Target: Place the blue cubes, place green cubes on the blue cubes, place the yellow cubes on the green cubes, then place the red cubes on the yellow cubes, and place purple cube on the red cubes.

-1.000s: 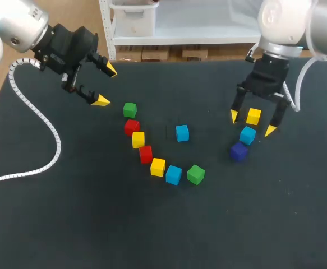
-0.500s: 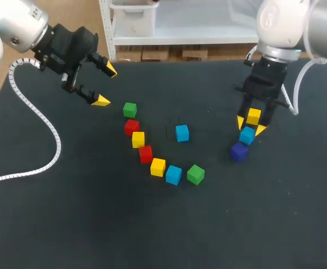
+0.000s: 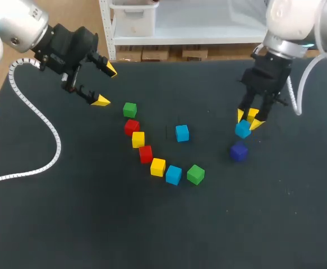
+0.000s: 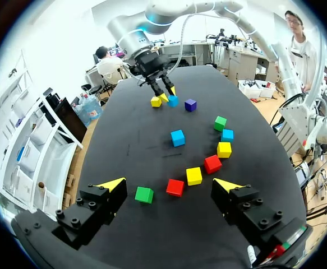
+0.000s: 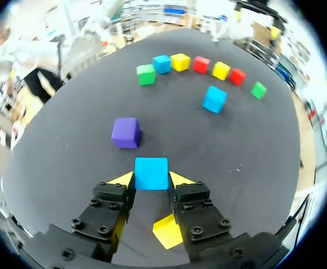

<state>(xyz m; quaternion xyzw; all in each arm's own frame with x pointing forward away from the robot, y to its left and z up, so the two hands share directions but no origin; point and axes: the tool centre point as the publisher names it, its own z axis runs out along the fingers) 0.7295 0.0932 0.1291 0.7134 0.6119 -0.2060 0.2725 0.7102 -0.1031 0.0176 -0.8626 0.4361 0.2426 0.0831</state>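
Observation:
My right gripper (image 3: 245, 125) is shut on a blue cube (image 3: 242, 129) (image 5: 151, 172), which sits between its fingers a little above the table. A yellow cube (image 5: 167, 231) lies under that gripper, and a purple cube (image 3: 239, 152) lies just ahead of it. Another blue cube (image 3: 182, 133) stands alone mid-table. A curved row runs from a green cube (image 3: 130, 109) through red (image 3: 132, 126), yellow (image 3: 138, 139), red (image 3: 146, 153), yellow (image 3: 157, 167) and blue (image 3: 173, 174) to green (image 3: 195, 174). My left gripper (image 3: 106, 85) (image 4: 170, 184) hangs open and empty, up and left of the row.
A white coiled cable (image 3: 37, 120) from my left arm drapes over the table's left side. The dark tabletop (image 3: 152, 224) runs bare toward the front edge.
My right gripper closed on the blue cube and lifted it slightly away from the purple cube. The left arm kept still.

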